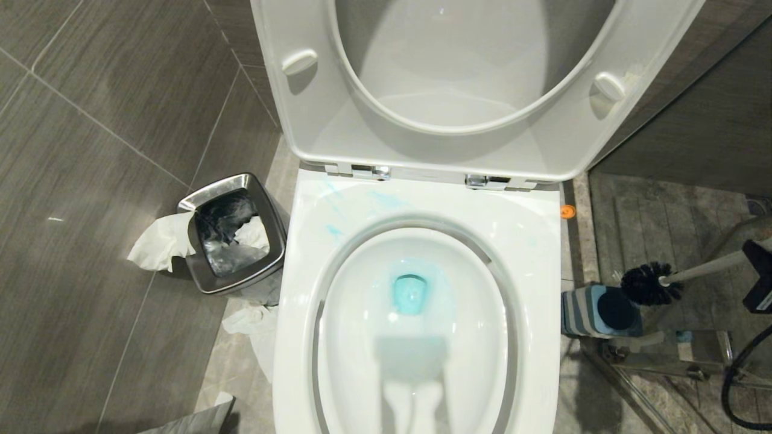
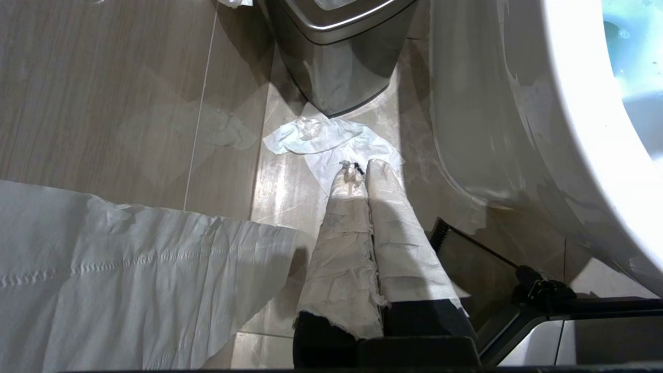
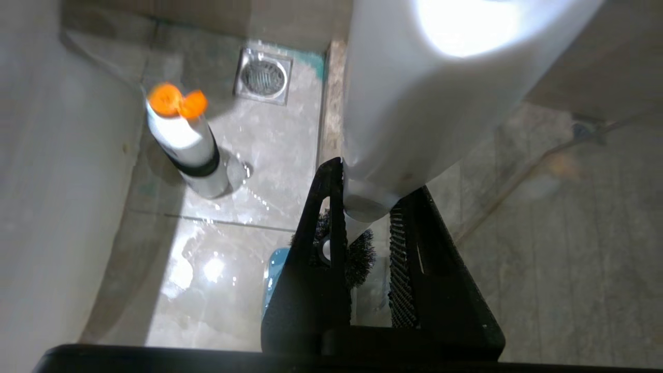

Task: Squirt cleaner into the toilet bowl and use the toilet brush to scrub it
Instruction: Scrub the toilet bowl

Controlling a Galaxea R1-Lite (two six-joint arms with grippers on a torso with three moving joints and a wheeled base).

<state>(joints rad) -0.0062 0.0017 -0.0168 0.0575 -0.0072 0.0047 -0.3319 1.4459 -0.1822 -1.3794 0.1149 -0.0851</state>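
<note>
The toilet bowl [image 1: 531, 253] stands with seat and lid raised; blue liquid lies in its water and blue streaks mark the rim. To its right, my right gripper [image 1: 751, 260] [image 3: 375, 186] is shut on the toilet brush's white handle [image 1: 702, 269] [image 3: 440, 103]. The handle slants, and the black bristle head [image 1: 648, 283] [image 3: 357, 254] hangs just above the blue-grey holder [image 1: 600, 310]. The cleaner [image 3: 184, 142], a white bottle with an orange cap [image 1: 567, 211], stands on the floor beside the toilet. My left gripper [image 2: 362, 168], its fingers wrapped in white, is shut and empty, low over the floor left of the toilet.
A steel waste bin [image 1: 232, 232] [image 2: 336, 52] stuffed with paper stands left of the toilet, with tissue [image 1: 160, 241] [image 2: 321, 137] on the floor around it. A floor drain [image 3: 263, 77] lies beyond the bottle. A metal rail [image 1: 669, 355] and a black cable [image 1: 733, 377] lie at the right.
</note>
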